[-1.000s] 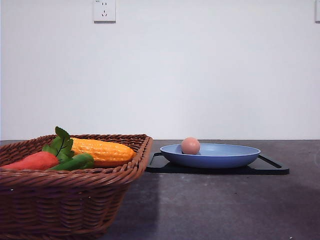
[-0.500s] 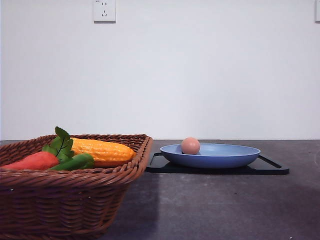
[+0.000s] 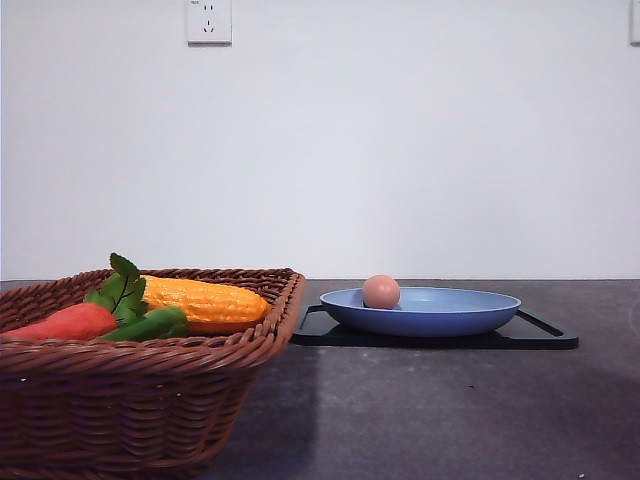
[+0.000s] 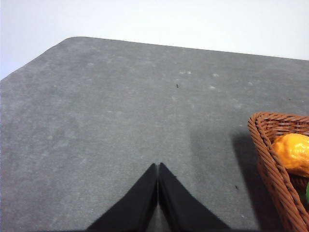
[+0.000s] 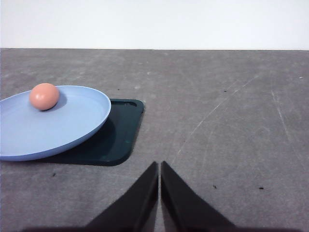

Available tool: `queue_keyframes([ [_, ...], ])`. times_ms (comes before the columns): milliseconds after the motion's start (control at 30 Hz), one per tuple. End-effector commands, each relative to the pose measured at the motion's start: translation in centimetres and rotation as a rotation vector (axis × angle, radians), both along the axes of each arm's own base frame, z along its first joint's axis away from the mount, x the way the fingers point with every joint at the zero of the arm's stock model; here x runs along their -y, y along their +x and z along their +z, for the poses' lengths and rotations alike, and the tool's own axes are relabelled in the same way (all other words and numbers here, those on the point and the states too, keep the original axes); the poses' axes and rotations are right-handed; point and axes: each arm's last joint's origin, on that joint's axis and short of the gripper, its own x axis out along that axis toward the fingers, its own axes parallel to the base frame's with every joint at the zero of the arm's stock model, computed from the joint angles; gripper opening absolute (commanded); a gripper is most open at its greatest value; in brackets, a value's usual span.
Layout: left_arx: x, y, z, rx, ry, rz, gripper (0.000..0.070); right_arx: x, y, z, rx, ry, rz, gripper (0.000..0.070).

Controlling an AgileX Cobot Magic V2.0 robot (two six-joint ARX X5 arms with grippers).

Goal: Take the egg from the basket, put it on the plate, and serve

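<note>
**Egg on the plate, both grippers closed and clear**

Already the egg [image 3: 381,291] lay in the plate [image 3: 470,312], near its left rim in the front view, and the plate sat on a black tray [image 3: 545,338] on the table [image 3: 450,420]. The basket [image 3: 150,400] stood just left of the tray, holding a corn cob [image 3: 205,299], a carrot [image 3: 65,322] and green leaves [image 3: 125,285], with no egg to be seen in it.

The left gripper [image 4: 158,193] had its fingers pressed together with nothing between them, above bare table beside a corner of the basket. The right gripper [image 5: 159,191] was likewise shut and empty, over the table near the tray's corner, well apart from the egg.

By these signs the transfer looked done, and serving seemed to be what remained.

The risks lay in that step. The egg rested off-centre on a shallow, smooth plate, so a tilt or a jolt in lifting or sliding could have rolled it over the low rim. A gripper reaching for the rim while closed could have nudged the plate off the tray.
</note>
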Motion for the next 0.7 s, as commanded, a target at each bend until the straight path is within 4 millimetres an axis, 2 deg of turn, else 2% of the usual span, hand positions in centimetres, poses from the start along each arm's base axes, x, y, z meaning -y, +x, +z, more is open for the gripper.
queue_keyframes([
  [0, -0.01, 0.07, -0.94, -0.04, -0.003, 0.0, 0.0, 0.01, 0.03, -0.09, 0.006, 0.01, -0.003, 0.0],
  [667, -0.01, 0.07, -0.94, -0.04, -0.004, 0.0, 0.0, 0.01, 0.03, -0.09, 0.006, 0.01, -0.003, 0.0],
])
